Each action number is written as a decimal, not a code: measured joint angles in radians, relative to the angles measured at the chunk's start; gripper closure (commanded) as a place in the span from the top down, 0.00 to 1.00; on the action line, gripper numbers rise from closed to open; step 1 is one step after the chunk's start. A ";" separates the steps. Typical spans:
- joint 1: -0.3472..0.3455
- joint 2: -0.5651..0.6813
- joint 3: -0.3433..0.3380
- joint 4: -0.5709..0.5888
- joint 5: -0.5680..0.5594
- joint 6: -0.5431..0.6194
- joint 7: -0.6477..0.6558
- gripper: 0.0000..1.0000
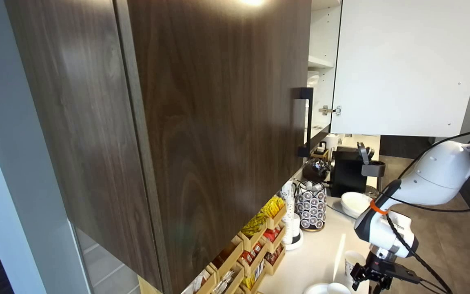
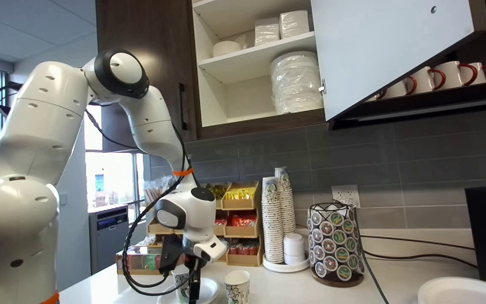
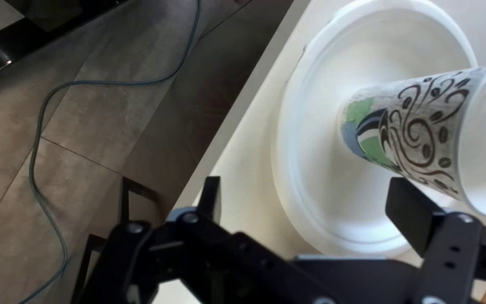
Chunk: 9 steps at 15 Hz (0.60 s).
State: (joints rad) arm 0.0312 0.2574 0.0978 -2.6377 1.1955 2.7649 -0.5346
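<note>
A patterned paper cup (image 3: 416,122) is set upright on a white plate (image 3: 310,185), which is placed near the open edge of the worktop (image 3: 247,190), the one above the floor (image 3: 99,114). The cup's long axis is vertical, though in the wrist view a lean is suggested by the angle: the base is shown nearer that edge, the mouth farther from it. The fingers (image 3: 411,215) are spread wide, and nothing is held between them. One finger is seen close to the open edge, the other over the plate. The cup is not framed by the gap; it is found off to the side, past the finger farther from the open edge, toward the wall (image 2: 268,152). That finger's tip is all but met by the cup's side in the wrist view, but whether the two touch cannot be told. A second cup (image 2: 237,291) is stood on the worktop just beside the plate, on the side nearer the coffee pod holder (image 2: 336,245). Along the worktop's wall edge, a snack rack (image 2: 241,231) and two stacks of cups (image 2: 273,228) are lined up with the holder. Above, a cupboard (image 2: 247,99) is seen with its door (image 2: 386,46) swung open.
</note>
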 measured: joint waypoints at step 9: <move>0.000 0.007 0.001 0.009 0.000 0.000 -0.008 1.00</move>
State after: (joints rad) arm 0.0307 0.2645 0.0985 -2.6288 1.1955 2.7645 -0.5428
